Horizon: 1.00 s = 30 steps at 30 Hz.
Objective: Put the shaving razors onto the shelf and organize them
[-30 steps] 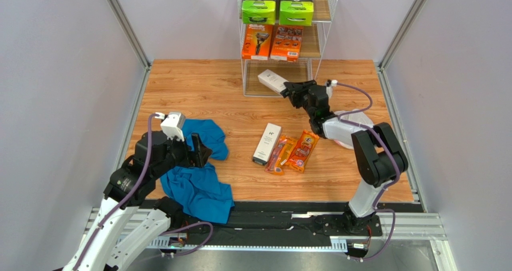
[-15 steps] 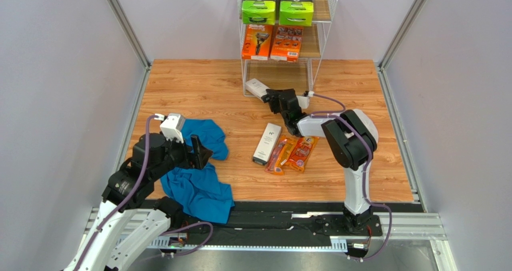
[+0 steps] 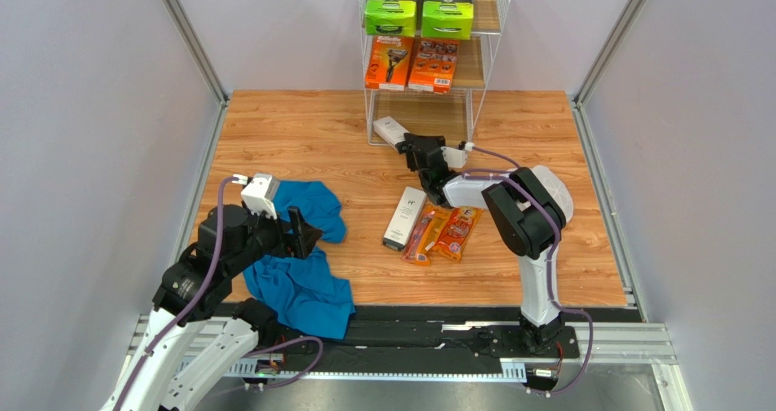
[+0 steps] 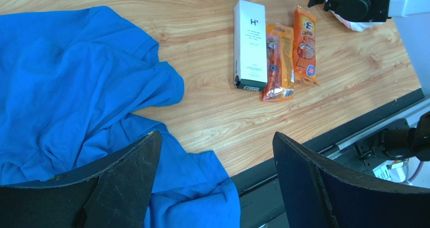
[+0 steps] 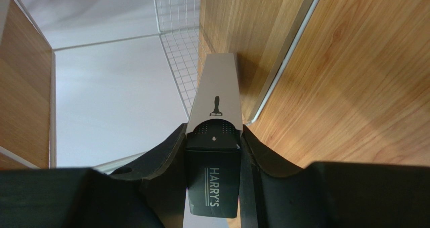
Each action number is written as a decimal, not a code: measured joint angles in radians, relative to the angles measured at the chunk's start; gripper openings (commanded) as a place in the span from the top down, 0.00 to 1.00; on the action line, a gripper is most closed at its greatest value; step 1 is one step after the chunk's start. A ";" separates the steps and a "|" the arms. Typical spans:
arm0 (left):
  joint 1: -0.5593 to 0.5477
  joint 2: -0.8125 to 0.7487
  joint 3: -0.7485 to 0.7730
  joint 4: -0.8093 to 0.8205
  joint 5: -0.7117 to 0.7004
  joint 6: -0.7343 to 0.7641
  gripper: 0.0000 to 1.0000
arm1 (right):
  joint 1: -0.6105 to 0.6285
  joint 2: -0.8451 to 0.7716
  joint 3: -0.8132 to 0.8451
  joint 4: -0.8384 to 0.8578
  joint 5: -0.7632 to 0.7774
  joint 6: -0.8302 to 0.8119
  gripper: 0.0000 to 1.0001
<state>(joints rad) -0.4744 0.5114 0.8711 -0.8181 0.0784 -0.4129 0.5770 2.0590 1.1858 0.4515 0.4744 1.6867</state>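
Top view, step: your right gripper [image 3: 414,147] is clamped on a slim white box [image 3: 389,130], whose far end is at the front of the lowest tier of the shelf [image 3: 492,31]. I judge you are sliding it in.
Top view, stock: the black boxes with lime ends [image 3: 392,11] sit on the top tier and the orange boxes [image 3: 389,63] on the middle one. A second white box [image 3: 404,218] and two orange blister packs [image 3: 426,234] lie side by side on the counter [image 3: 301,129].
Left wrist view: your left gripper [image 4: 216,142] hangs with its jaws apart and empty above a blue cloth [image 4: 75,87].
Right wrist view: the fingers [image 5: 166,152] press both sides of the held box, with wire grid and tier wood ahead.
Next move: likely push it in flat past the wire frame, then release.
Room: wood-grain counter, plain grey walls [image 3: 109,111].
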 measured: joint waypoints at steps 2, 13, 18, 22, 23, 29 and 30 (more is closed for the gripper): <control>0.000 0.000 0.000 0.001 0.000 0.000 0.10 | -0.002 0.000 -0.003 0.000 0.024 0.000 1.00; 0.000 0.000 -0.001 0.002 0.010 0.000 0.11 | -0.004 0.013 0.015 0.008 0.069 -0.003 1.00; 0.000 -0.006 -0.005 0.010 0.017 0.000 0.11 | 0.010 0.078 0.087 0.039 0.111 -0.016 1.00; 0.000 -0.006 -0.007 0.013 0.022 0.000 0.11 | 0.035 0.134 0.143 0.038 0.157 -0.023 1.00; 0.000 -0.007 -0.008 0.016 0.023 0.000 0.11 | 0.042 0.148 0.159 0.035 0.169 -0.023 1.00; 0.000 -0.021 -0.009 0.023 0.030 0.000 0.11 | 0.075 0.201 0.250 -0.012 0.263 -0.021 1.00; 0.000 -0.023 -0.009 0.025 0.030 0.000 0.11 | 0.077 0.209 0.265 -0.021 0.277 -0.023 1.00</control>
<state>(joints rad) -0.4744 0.4881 0.8619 -0.7933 0.1081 -0.4126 0.6540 2.2677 1.4506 0.4301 0.7509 1.6634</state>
